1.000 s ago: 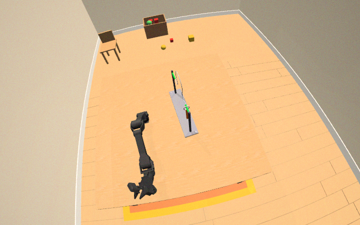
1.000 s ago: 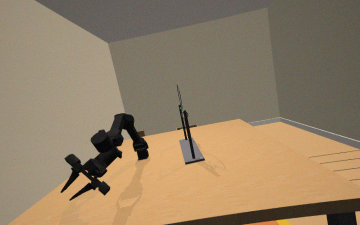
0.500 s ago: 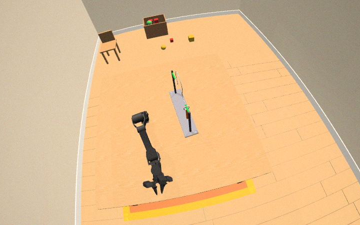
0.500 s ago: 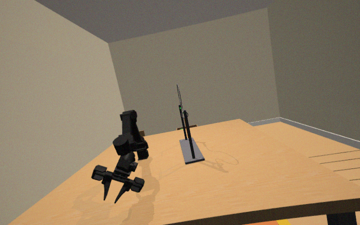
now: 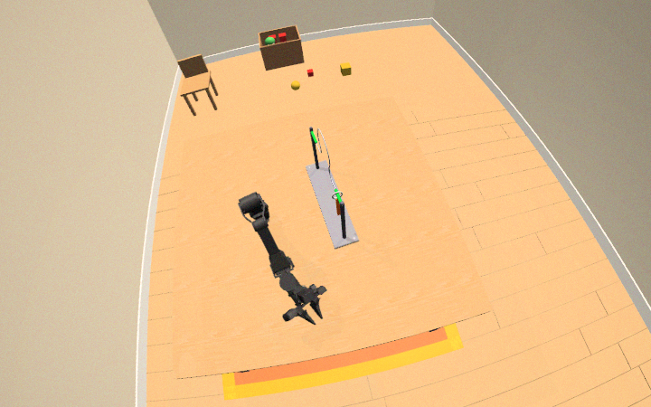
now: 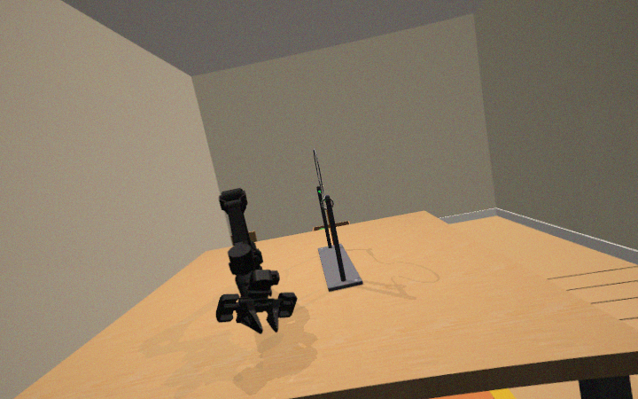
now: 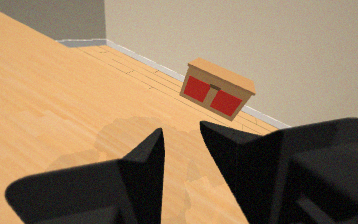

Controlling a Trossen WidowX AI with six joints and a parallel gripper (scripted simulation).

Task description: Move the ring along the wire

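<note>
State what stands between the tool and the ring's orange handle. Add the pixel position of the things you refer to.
In the top view, only bare tabletop and part of the grey base plate (image 5: 325,202) separate the tool (image 5: 318,320) (image 6: 268,331) (image 7: 181,129) from the orange handle (image 5: 337,206).

1. Left of centre, the black arm (image 6: 237,225) reaches down toward the lower frame, its gripper (image 6: 269,331) parted and holding nothing.
2. At centre, two dark posts (image 6: 336,240) rise from a grey base plate (image 6: 350,280) on the wooden table (image 6: 460,308).
3. A thin wire (image 6: 316,166) arches above the posts.
4. Shadows spread across the lower left.
</note>
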